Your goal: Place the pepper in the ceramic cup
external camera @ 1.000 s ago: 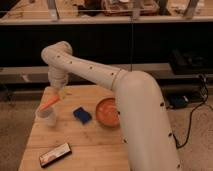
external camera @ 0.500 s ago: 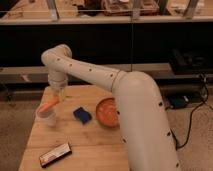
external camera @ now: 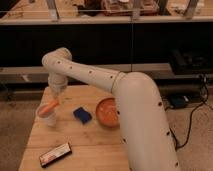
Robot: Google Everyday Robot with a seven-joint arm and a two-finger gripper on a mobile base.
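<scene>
My gripper holds the slim orange pepper tilted over the rim of the small pale ceramic cup, which stands on the left part of the wooden table. The pepper's upper end points up and to the right, toward my gripper. My gripper hangs from the white arm just above and to the right of the cup, right at that end of the pepper.
A wide orange bowl sits right of the table's middle, with a blue sponge between it and the cup. A flat dark packet lies near the front left edge. My thick white arm covers the table's right side.
The pepper has sunk a little lower over the cup's rim. The gripper stays close above it and has come down a little with the pepper.
</scene>
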